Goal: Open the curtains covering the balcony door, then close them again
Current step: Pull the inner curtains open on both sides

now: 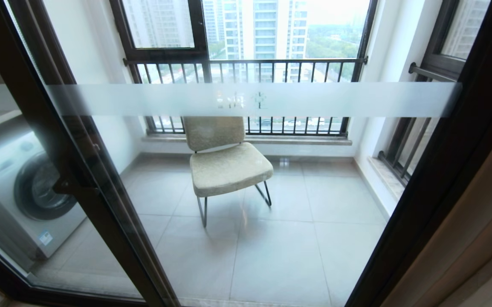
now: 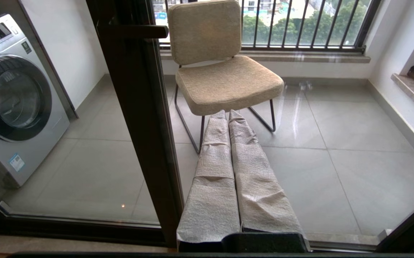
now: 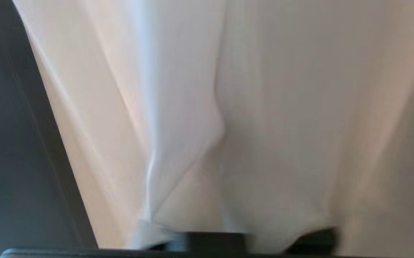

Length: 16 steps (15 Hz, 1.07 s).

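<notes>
Curtains, two-layer, drawn off to the far right; balcony door (image 1: 246, 170) uncovered.

Left claw (image 2: 228, 114): wrapped fingers pressed together, idle near the door frame. Centre: glass with frosted band, chair (image 1: 224, 162) beyond. Right: curtains (image 1: 484, 221), cream edge by the frame. Right claw buried in the white sheer; spread or pinching, cannot tell. Judged soft, light, slippery; best gathered as a bunched fold at the leading edge.

White folds of the curtains (image 3: 207, 118) hide the right hand's fingers.
</notes>
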{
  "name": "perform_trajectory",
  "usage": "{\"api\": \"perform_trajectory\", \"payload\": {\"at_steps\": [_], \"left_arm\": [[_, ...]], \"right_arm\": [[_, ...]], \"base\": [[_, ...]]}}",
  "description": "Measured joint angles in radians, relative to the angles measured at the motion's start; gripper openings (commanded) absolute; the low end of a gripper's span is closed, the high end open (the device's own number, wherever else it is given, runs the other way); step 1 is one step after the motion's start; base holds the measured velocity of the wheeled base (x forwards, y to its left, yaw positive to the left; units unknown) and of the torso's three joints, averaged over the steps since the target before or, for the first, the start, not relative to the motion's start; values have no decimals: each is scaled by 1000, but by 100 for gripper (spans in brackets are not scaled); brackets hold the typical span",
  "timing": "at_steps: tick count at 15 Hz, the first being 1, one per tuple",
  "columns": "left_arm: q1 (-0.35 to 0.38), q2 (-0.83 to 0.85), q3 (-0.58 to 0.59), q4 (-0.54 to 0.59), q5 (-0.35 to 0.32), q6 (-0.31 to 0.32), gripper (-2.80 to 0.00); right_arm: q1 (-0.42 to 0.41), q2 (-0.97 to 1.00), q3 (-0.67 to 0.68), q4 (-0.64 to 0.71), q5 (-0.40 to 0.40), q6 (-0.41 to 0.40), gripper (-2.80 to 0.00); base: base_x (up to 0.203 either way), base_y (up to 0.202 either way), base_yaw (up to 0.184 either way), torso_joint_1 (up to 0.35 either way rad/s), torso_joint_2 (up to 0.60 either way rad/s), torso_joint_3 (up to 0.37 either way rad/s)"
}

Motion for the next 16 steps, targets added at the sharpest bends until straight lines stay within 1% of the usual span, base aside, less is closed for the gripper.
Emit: {"api": "perform_trajectory", "payload": {"at_steps": [5,10,13,16], "left_arm": [[0,0,0,0,0,0,-280],[0,0,0,0,0,0,-280],[0,0,0,0,0,0,-280],[0,0,0,0,0,0,-280]], "right_arm": [[-7,-81,111,-2,-5,-6,0],[-17,-282,344,-4,-6,-21,0],[2,-448,519,0,-15,-82,0],[59,-591,663,-5,-67,-156,0]], "base": [[0,0,0,0,0,0],[0,0,0,0,0,0],[0,0,0,0,0,0],[0,0,0,0,0,0]]}}
